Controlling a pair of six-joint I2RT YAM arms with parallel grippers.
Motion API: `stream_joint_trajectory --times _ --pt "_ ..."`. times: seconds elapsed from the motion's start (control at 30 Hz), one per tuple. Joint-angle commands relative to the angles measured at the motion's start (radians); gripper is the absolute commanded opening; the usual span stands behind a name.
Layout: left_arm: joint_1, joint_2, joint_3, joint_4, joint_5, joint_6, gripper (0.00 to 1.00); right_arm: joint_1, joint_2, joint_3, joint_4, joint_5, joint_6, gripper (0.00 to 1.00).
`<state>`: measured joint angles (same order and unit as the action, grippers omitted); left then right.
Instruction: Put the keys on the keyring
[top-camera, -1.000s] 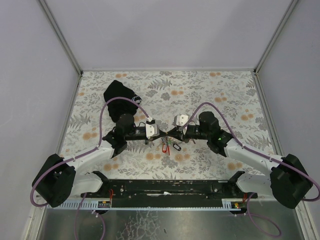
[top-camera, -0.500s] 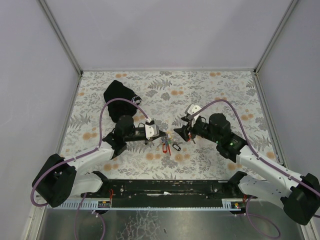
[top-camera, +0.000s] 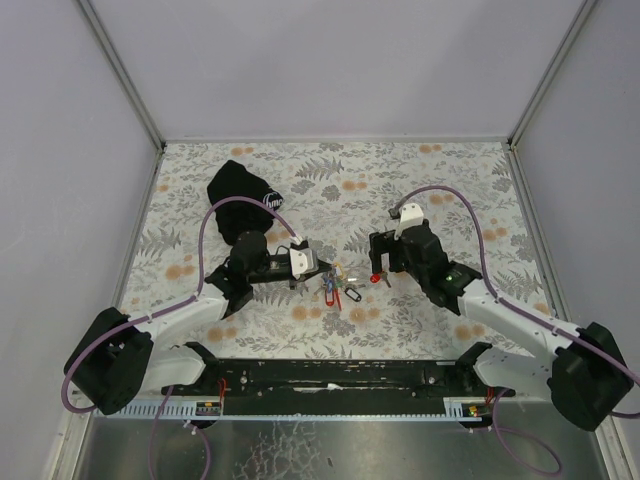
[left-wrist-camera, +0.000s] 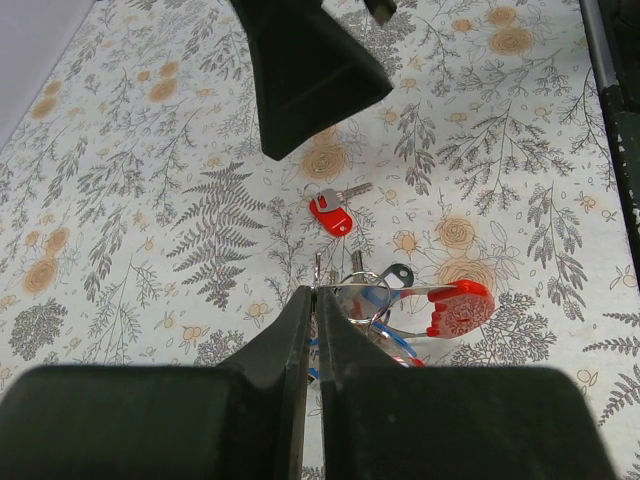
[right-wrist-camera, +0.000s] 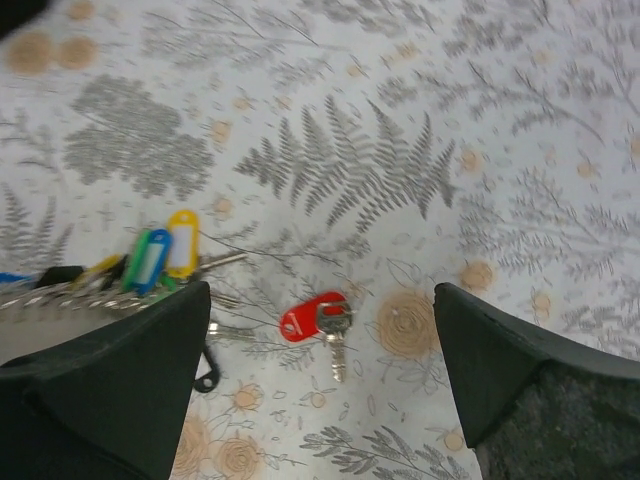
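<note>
1. The left gripper (left-wrist-camera: 315, 293) is pinched fully shut. The keyring (left-wrist-camera: 352, 292) sits right at its fingertips and seems to be caught between them.
2. The keys (top-camera: 336, 288) fan out from that ring, near the middle of the table (top-camera: 450, 175) and closer to its near edge than its far one. They lie between the two grippers.
3. In the left wrist view a red foot-shaped tag (left-wrist-camera: 460, 310) stretches away from the ring, with its long axis running toward the near edge. A dark tag and a blue one lie close beside the ring.
4. From the right wrist view the yellow, green and blue tags of the bunch stand side by side, long axes roughly parallel and free ends toward the far edge.
5. One red-tagged key (right-wrist-camera: 315, 320) lies loose on the table just right of the bunch and apart from it. Its blade points toward the near edge. Its oblong tag lies roughly crosswise to the blade, on the side nearer the bunch.
6. The right gripper (top-camera: 379, 266) hangs over that loose key with its jaws spread wide. Its fingers (right-wrist-camera: 120, 380) stand on either side of the key and touch nothing.
7. A black pouch (top-camera: 240, 190) lies toward the table's far left corner, well apart from the keys.
</note>
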<state>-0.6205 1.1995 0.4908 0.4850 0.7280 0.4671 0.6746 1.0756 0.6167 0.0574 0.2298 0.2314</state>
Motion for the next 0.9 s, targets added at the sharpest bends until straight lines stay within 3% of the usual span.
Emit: stream_joint_trajectory --times 0.0,0.33,0.5,0.87 --pt "0.008 -0.012 -0.006 0.093 -0.013 -0.006 0.0 -0.07 0.075 0.031 -0.059 0.031 0.144 0.99" --pt "0.008 -0.002 0.001 0.086 -0.011 -0.003 0.0 -0.27 0.252 0.138 -0.188 -0.315 0.191 0.78" --pt "0.008 0.0 0.006 0.075 -0.009 -0.001 0.0 -0.335 0.329 0.188 -0.224 -0.429 0.19 0.59" --pt "0.01 0.002 0.011 0.065 -0.01 0.002 0.0 -0.382 0.456 0.243 -0.247 -0.536 0.165 0.47"
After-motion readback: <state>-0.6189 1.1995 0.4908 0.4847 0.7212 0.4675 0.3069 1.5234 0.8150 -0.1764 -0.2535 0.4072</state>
